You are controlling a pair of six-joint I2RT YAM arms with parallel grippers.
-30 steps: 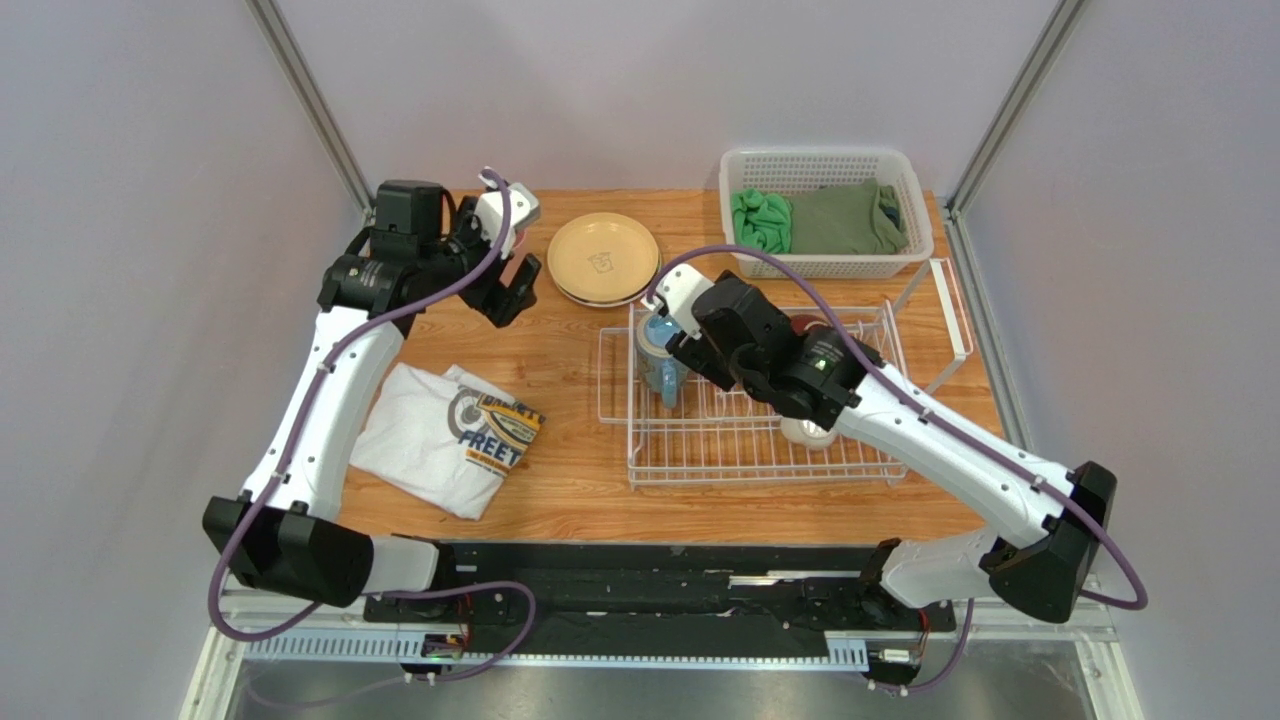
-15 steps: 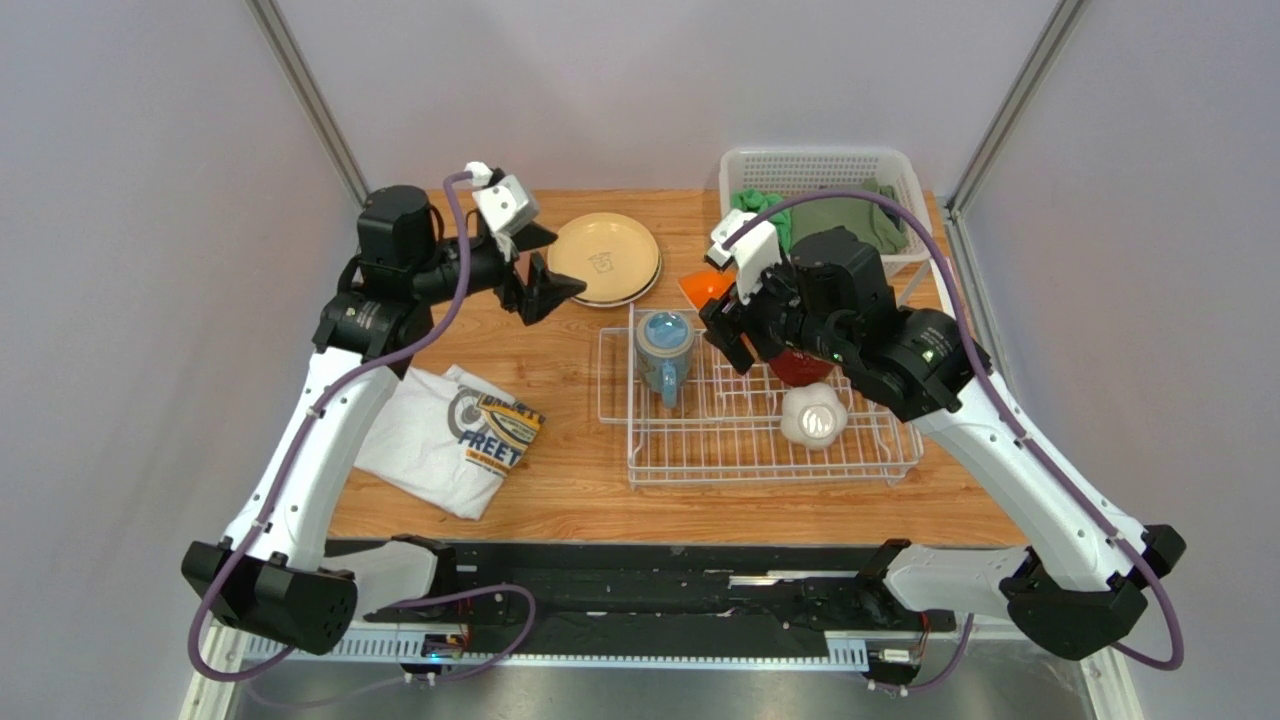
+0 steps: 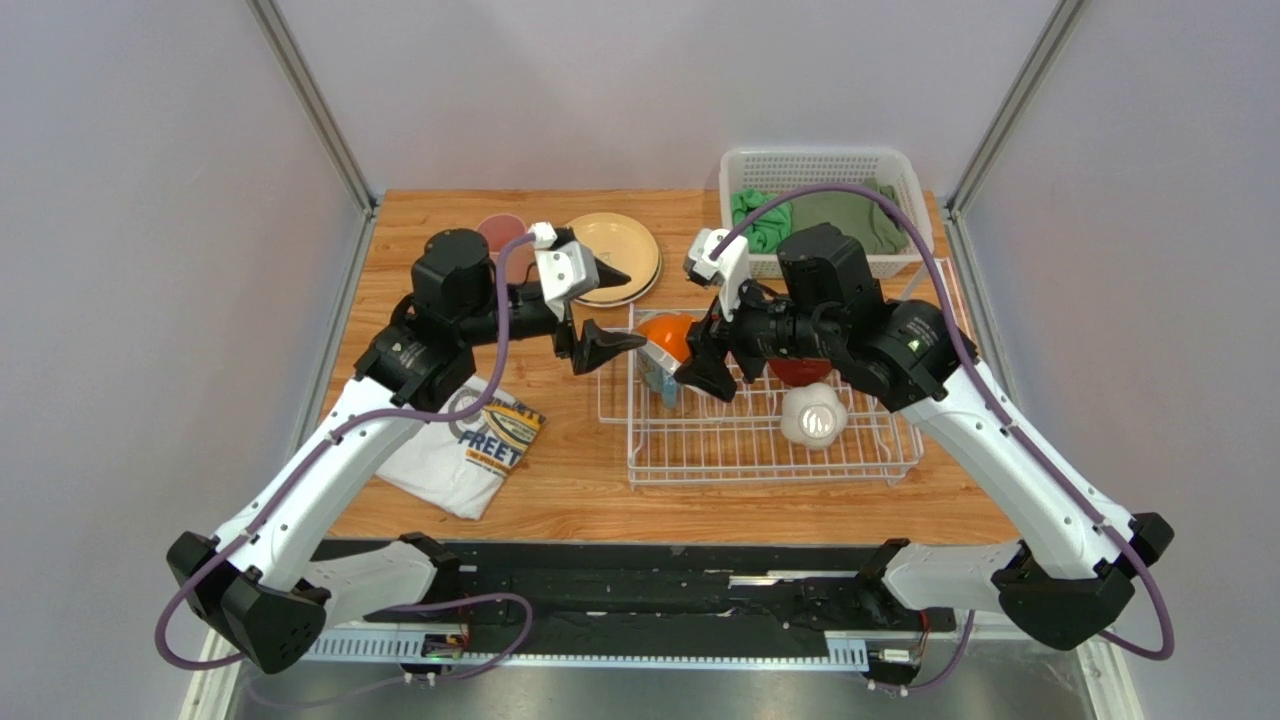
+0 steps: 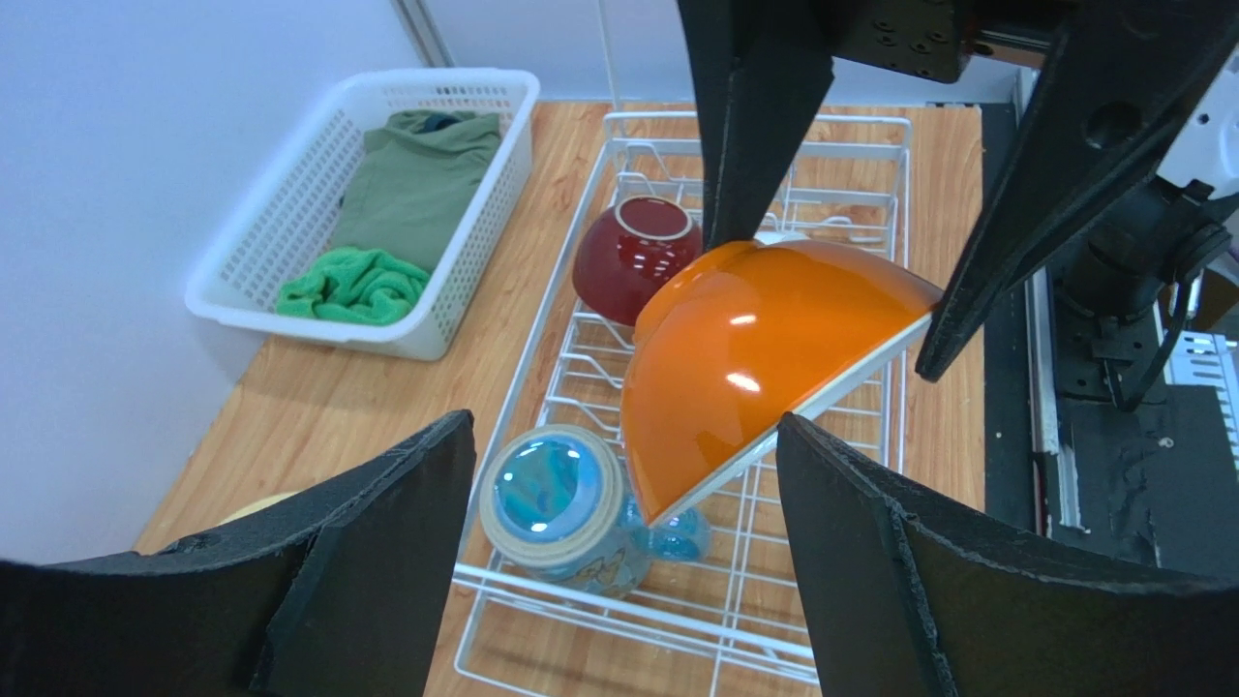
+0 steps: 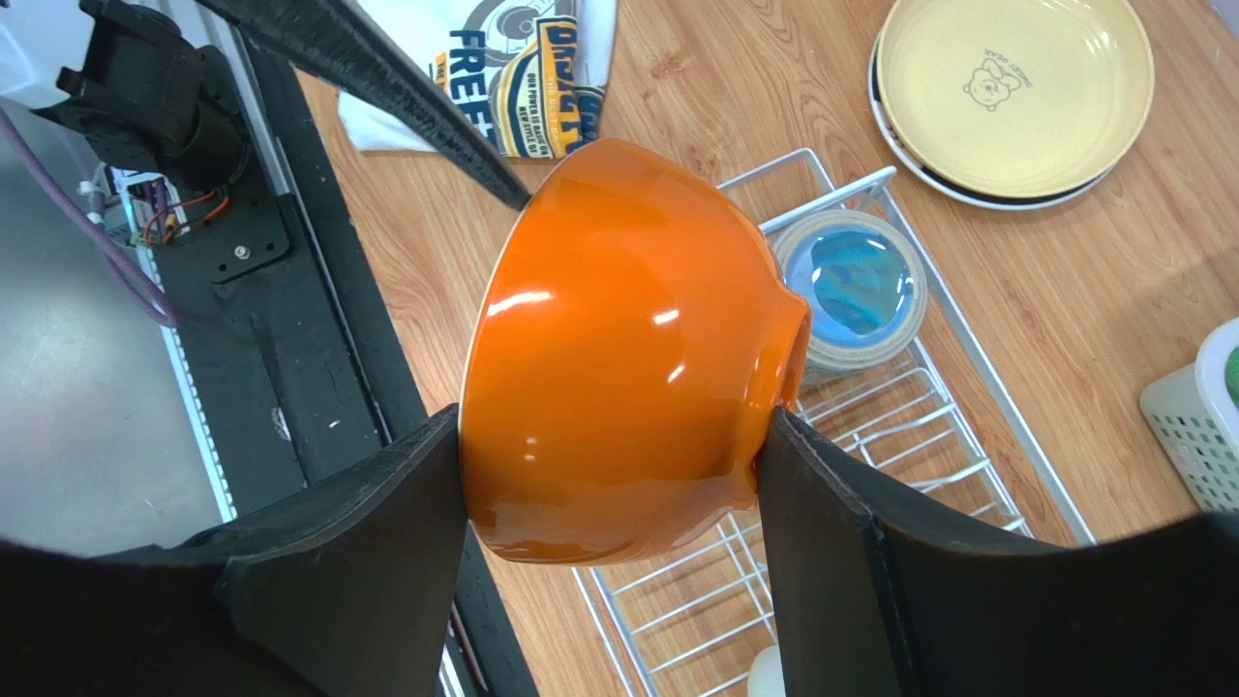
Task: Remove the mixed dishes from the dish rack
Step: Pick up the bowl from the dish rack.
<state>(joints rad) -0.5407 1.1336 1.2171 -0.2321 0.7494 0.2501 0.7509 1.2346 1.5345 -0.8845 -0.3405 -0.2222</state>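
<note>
Above the dish rack (image 3: 721, 444), the right end effector (image 5: 611, 436) clamps the orange bowl (image 5: 626, 334).

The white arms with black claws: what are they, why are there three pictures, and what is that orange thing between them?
They are two robot arms bolted at the near edge of a wooden table, each ending in a two-finger gripper. The wide picture comes from a fixed camera above and behind them. The other two come from small cameras on the wrists, so black fingers fill their edges.

The right gripper is shut on the orange bowl, holding it in the air over the white wire dish rack. The left gripper is open and points at the bowl without gripping it.

In the rack sit a light-blue mug, a dark red bowl and a small white bowl. On the table lie tan plates, a pink cup, a printed T-shirt and a white basket of green cloths.
</note>
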